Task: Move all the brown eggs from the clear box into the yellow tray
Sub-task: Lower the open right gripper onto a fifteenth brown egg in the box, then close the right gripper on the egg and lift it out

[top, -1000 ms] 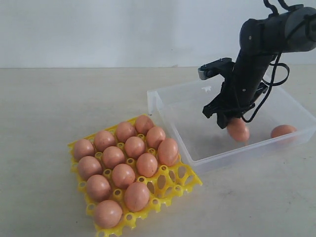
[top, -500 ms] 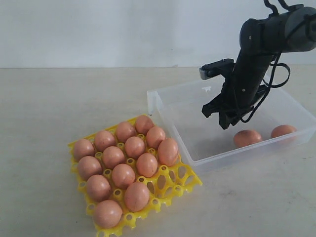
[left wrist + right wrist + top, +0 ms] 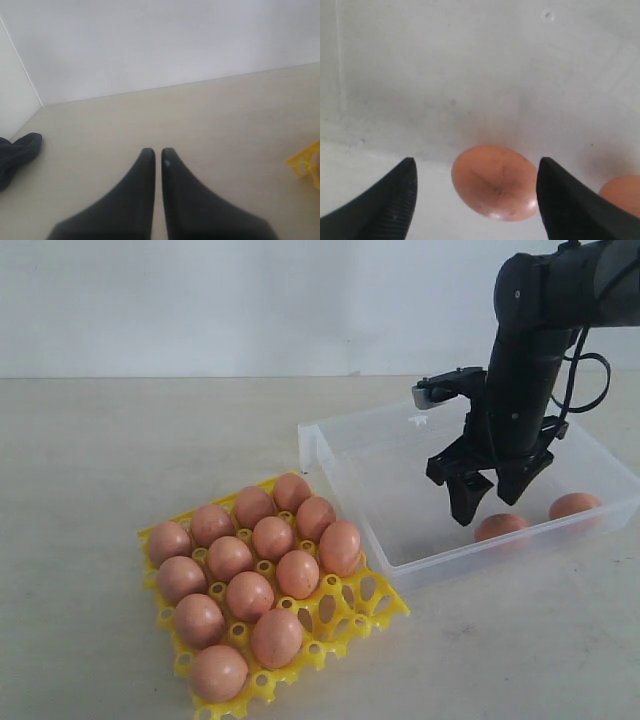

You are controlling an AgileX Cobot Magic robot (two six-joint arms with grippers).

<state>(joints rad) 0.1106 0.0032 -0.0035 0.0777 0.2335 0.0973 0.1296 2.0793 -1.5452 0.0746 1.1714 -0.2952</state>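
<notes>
Two brown eggs lie in the clear box [image 3: 345, 475], one [image 3: 500, 527] near its front wall and the other [image 3: 574, 505] to its right. My right gripper [image 3: 487, 510] hangs open just above the first egg, one finger on each side and touching nothing. In the right wrist view that egg [image 3: 495, 182] lies on the box floor between the open fingers of the right gripper [image 3: 476, 162], with the second egg [image 3: 622, 192] at the edge. The yellow tray [image 3: 385, 605] holds several brown eggs [image 3: 298, 573]. My left gripper [image 3: 157, 151] is shut and empty, over bare table.
The tray sits against the box's near left corner, with open cups along its right side. A yellow tray corner [image 3: 306, 162] shows in the left wrist view, and a dark object [image 3: 17, 152] lies by the wall.
Two seconds ago the right gripper had an egg between its fingers. The egg then came to rest on the box floor, and the open gripper has shifted right over it.
</notes>
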